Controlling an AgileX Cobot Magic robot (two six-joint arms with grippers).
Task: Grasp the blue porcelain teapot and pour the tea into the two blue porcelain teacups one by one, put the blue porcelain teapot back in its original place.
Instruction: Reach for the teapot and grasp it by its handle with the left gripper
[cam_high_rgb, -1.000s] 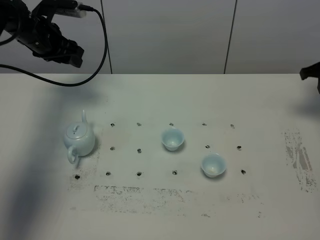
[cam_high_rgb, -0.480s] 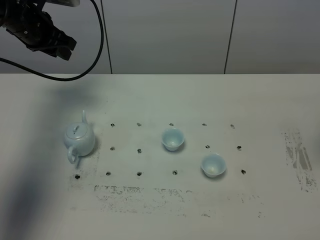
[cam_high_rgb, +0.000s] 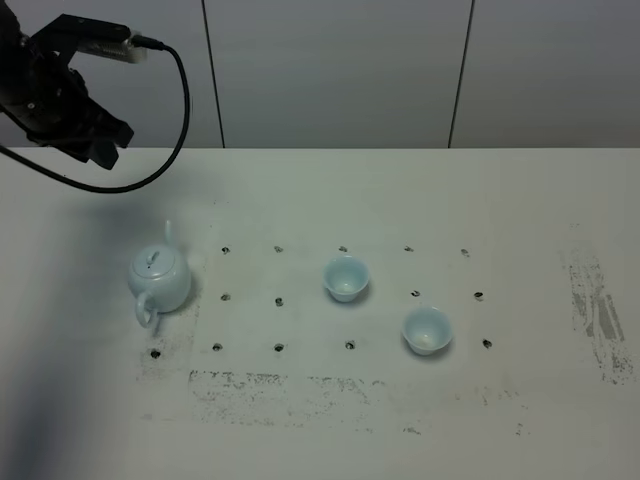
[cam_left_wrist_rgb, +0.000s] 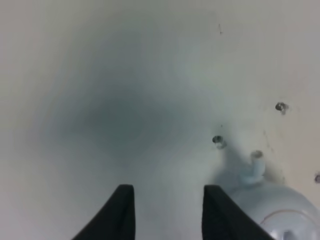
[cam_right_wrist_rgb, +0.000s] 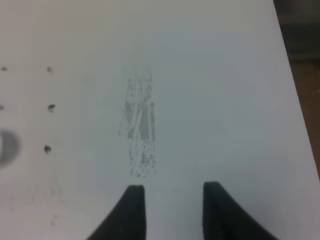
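Note:
The blue porcelain teapot (cam_high_rgb: 160, 280) stands upright on the left of the white table, lid on, spout pointing to the back. It also shows in the left wrist view (cam_left_wrist_rgb: 280, 212). The two blue porcelain teacups stand upright right of it, one in the middle (cam_high_rgb: 345, 277) and one further right and nearer the front (cam_high_rgb: 426, 330). My left gripper (cam_high_rgb: 100, 145) hangs high at the back left, well apart from the teapot. In its wrist view it (cam_left_wrist_rgb: 167, 200) is open and empty. My right gripper (cam_right_wrist_rgb: 170, 197) is open and empty over the table's right side, out of the high view.
Rows of small dark holes (cam_high_rgb: 278, 300) dot the table around the cups. A scuffed grey patch (cam_high_rgb: 595, 310) lies near the right side, seen also in the right wrist view (cam_right_wrist_rgb: 140, 130). The table's right edge (cam_right_wrist_rgb: 295, 100) is close by. A black cable (cam_high_rgb: 180, 100) loops from the left arm.
The left arm rose, then came down and shifted left. The right gripper's tip, seen at the right edge one second ago, has left the high view. Teapot and cups have not moved.

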